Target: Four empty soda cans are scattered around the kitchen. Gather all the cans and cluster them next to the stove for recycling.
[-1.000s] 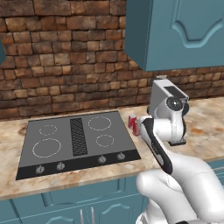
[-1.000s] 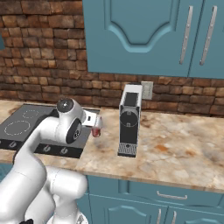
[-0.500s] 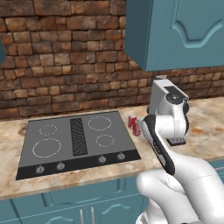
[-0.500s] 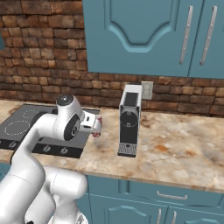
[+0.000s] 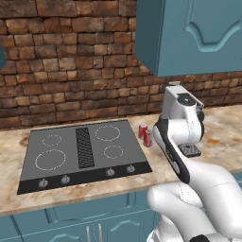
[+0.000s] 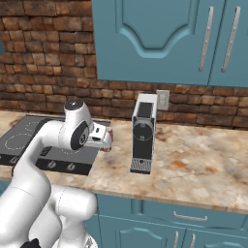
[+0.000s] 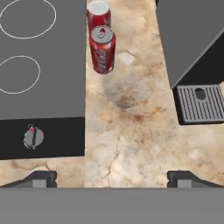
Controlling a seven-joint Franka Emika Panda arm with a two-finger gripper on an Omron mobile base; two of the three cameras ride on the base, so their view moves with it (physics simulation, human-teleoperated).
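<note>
Two red soda cans (image 7: 102, 49) (image 7: 98, 13) stand upright on the marble counter, close together just off the right edge of the black stove (image 7: 43, 87). In the left base view the same cans (image 5: 148, 137) (image 5: 142, 130) sit beside the stove (image 5: 80, 146). My gripper (image 7: 111, 177) hovers above bare counter between the stove and the coffee machine, a short way back from the nearer can. It is open, its fingertips (image 7: 41, 178) wide apart with nothing between them.
A grey coffee machine (image 6: 144, 131) with a drip tray (image 7: 199, 103) stands right of the cans. Behind runs a brick wall, with blue cabinets (image 6: 160, 38) overhead. Stove knobs (image 7: 33, 136) line its front edge.
The hand has lifted slightly and drawn a little away from the cans. The jaws have stayed open and the cans have not moved.
</note>
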